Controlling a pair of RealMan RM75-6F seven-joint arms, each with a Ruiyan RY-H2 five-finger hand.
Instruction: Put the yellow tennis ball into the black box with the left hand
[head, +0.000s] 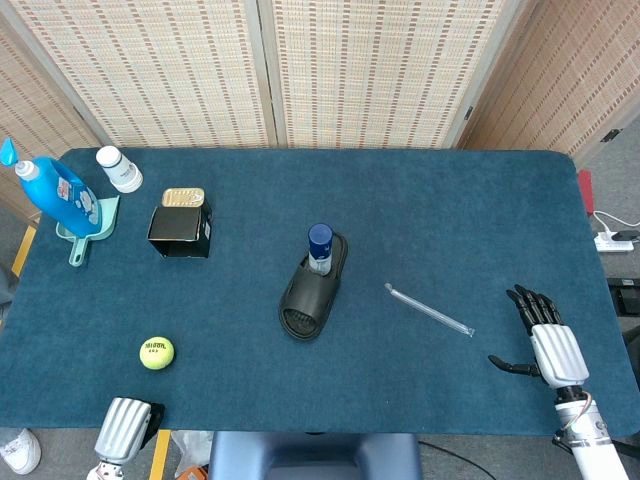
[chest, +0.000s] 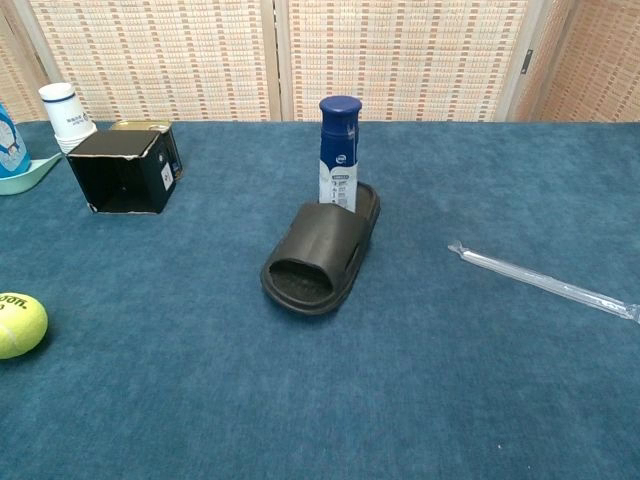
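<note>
Silver-backed, the left hand (head: 122, 432) sits at the bottom left edge, fingers hidden, so I cannot tell its grip. Right hand (head: 545, 340), lower right, spreads empty dark fingers (head: 527, 304). One fuzzy yellow tennis ball (head: 156, 352) lies lower left; one black box (head: 180, 230) upper left.

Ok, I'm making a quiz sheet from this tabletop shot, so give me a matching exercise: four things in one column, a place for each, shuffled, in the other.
Things:
1. tennis ball
2. black box
3. small blue-capped bottle
4. clear straw

Places:
a. standing on the heel end of the dark slipper
b. lying between the slipper and the right hand
c. near the front edge of the table, on its left side
d. right beside a gold tin

Pairs: 1-c, 2-d, 3-a, 4-b
</note>
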